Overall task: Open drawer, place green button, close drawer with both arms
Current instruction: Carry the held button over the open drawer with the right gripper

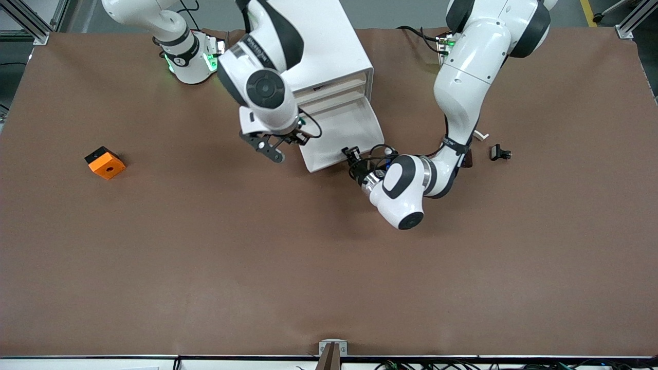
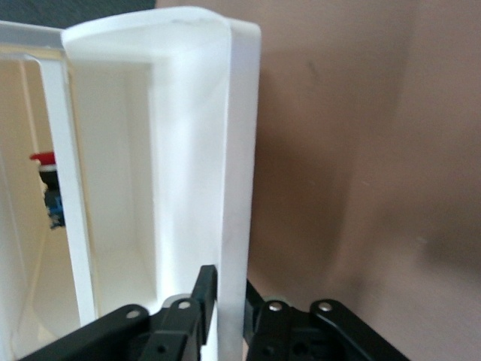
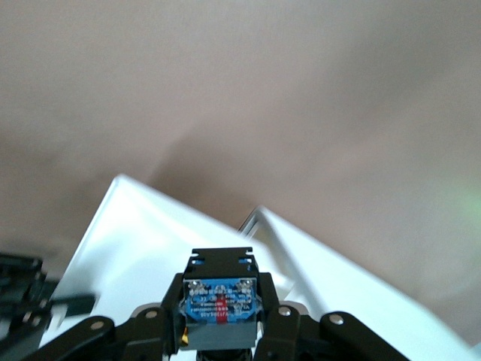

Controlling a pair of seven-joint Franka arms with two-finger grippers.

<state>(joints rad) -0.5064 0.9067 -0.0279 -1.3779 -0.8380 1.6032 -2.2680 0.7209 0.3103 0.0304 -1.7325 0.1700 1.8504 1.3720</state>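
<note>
An orange cube with a black hole sits on the matte brown table. The right gripper, over the pulled-out drawer, is clenched on the button, its blue-labelled base showing. The left gripper straddles the smooth white front lip of that drawer, fingers close against it. A small black clip lies near the left arm.

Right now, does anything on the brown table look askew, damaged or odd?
Like the orange cube, the boxy white cabinet sits askew to the table's edges. Left gripper grips its open lowest drawer's front; right gripper holds the blue-based button over its rim. Nothing spilled.
</note>
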